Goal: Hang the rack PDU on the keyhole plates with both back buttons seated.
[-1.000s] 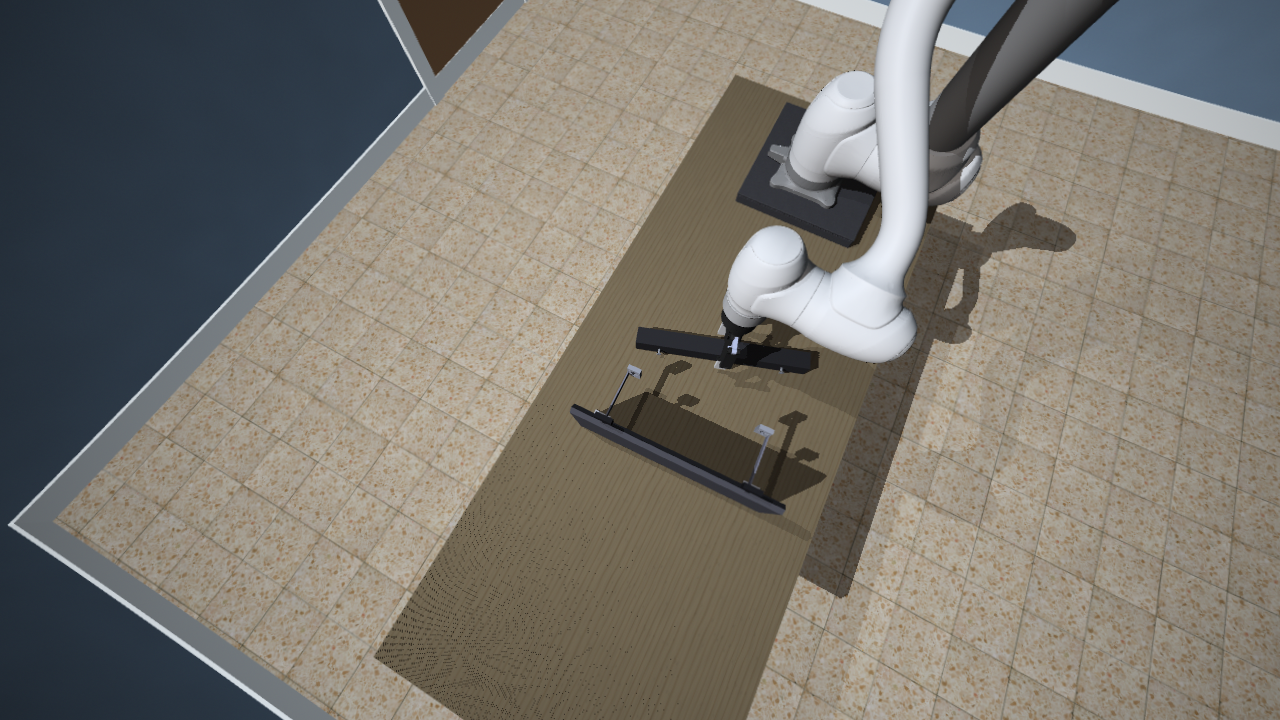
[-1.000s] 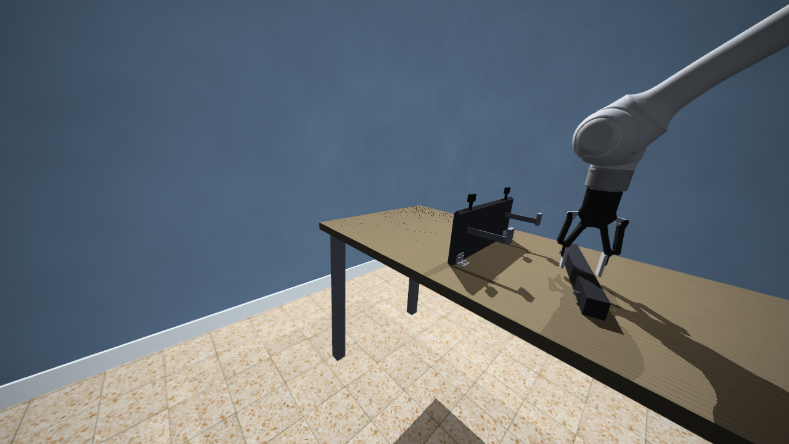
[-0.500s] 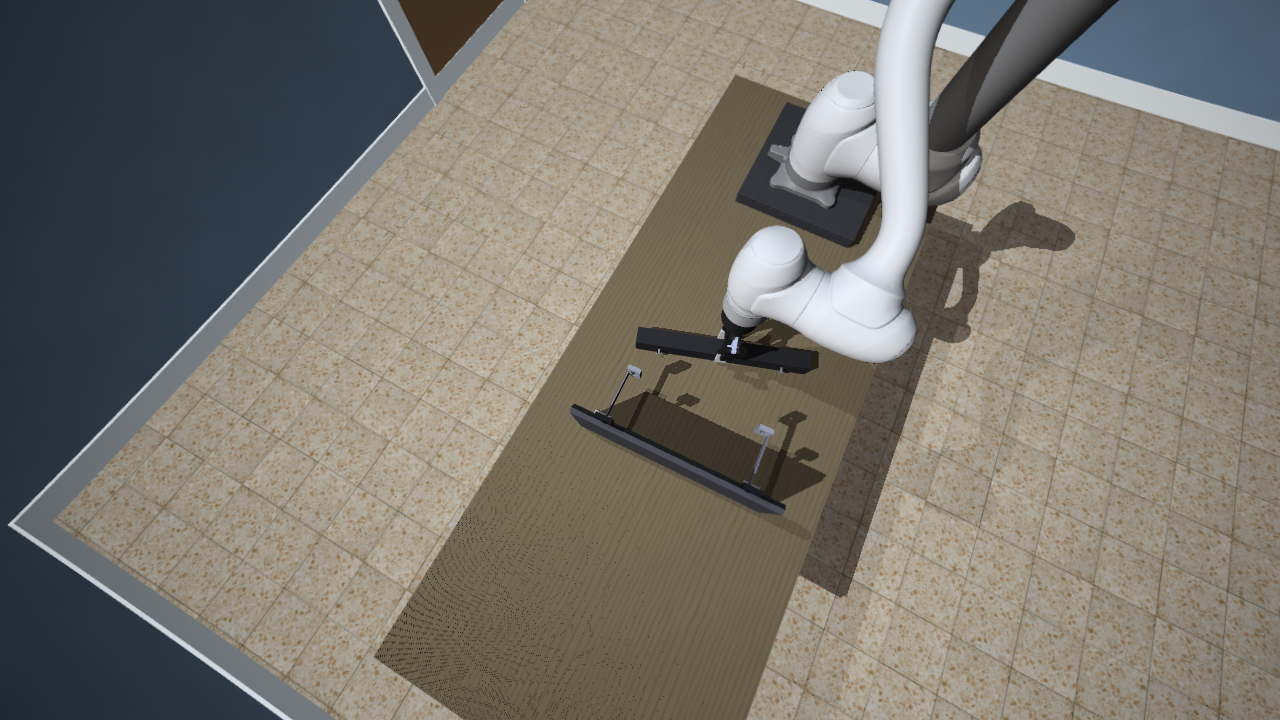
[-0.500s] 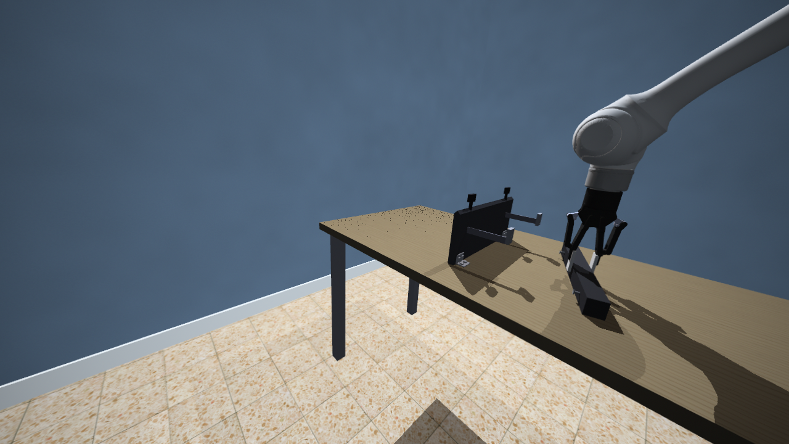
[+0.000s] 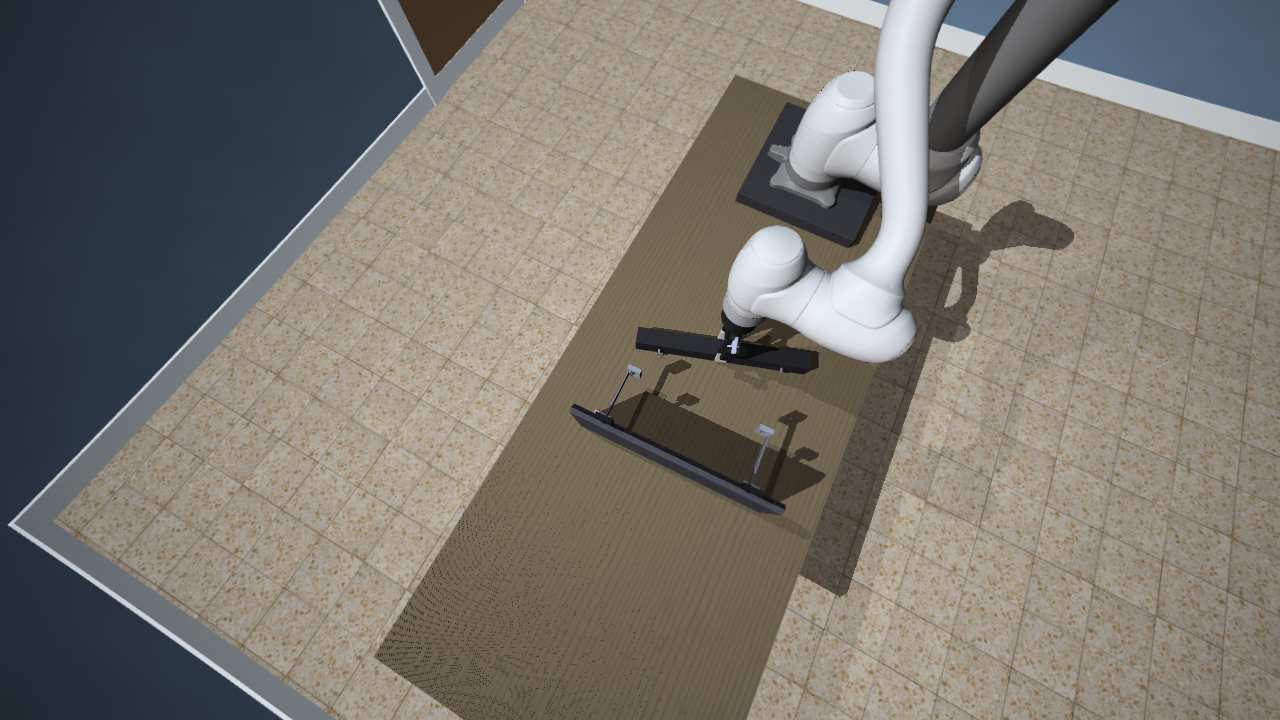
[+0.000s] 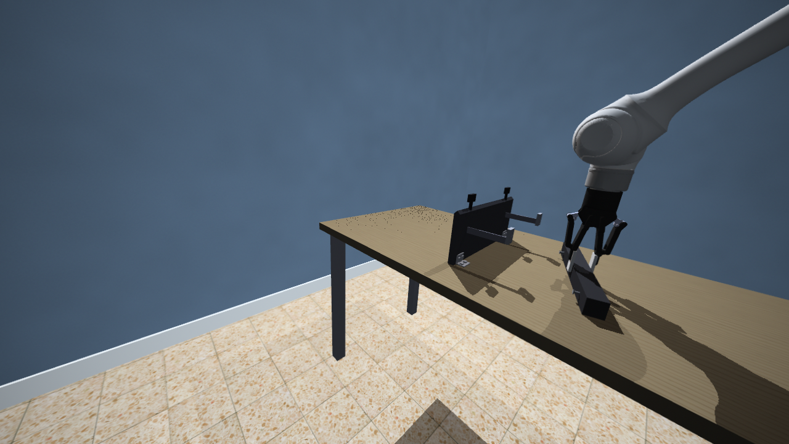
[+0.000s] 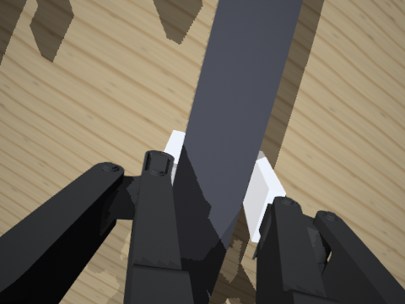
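The rack PDU (image 5: 720, 345) is a long dark bar lying flat on the wooden table. It also shows in the exterior view (image 6: 585, 282) and in the wrist view (image 7: 242, 79). My gripper (image 5: 732, 347) comes straight down over its middle and is shut on it, the white finger pads pressing both long sides (image 7: 222, 171); it also shows in the exterior view (image 6: 580, 259). A dark upright back panel (image 5: 672, 463) stands nearby. Two thin arms reach from it toward the PDU, each ending in a small keyhole plate: the left plate (image 5: 633, 368) and the right plate (image 5: 764, 430). Both plates are bare.
The robot base (image 5: 810, 179) stands on a dark plate at the table's far end. The back panel (image 6: 478, 229) carries two small knobs on its top edge. The table edge runs close beyond the panel.
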Available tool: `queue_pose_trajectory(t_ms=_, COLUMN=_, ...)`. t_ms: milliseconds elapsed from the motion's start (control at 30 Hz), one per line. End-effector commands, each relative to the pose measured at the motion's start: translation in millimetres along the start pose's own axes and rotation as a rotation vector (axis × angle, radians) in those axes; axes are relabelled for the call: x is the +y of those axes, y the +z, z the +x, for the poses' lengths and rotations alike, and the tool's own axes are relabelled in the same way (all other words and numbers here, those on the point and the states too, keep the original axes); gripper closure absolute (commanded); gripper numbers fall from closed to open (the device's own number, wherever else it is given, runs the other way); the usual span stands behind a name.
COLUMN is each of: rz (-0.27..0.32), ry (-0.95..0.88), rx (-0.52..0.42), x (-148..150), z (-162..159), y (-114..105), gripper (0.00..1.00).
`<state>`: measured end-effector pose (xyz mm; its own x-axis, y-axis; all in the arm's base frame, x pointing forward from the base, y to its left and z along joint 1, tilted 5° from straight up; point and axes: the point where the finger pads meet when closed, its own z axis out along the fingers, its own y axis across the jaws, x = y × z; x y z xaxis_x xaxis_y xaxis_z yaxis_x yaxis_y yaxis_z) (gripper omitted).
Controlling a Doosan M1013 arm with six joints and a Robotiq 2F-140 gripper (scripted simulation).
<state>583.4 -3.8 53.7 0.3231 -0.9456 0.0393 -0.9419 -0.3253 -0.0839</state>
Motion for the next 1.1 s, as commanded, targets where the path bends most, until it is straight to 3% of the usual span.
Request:
queue_pose_trajectory(t_ms=0, rz=-0.006, ry=0.012, rx=-0.008, x=4, z=-1, y=5, gripper=1.0)
queue_pose_trajectory(t_ms=633, rz=-0.006, ry=0.012, rx=-0.008, x=4, z=-1, y=4, gripper=1.0)
queue_pose_trajectory(t_ms=1067, rz=-0.006, ry=0.012, rx=-0.008, x=4, z=-1, y=-14, gripper=1.0)
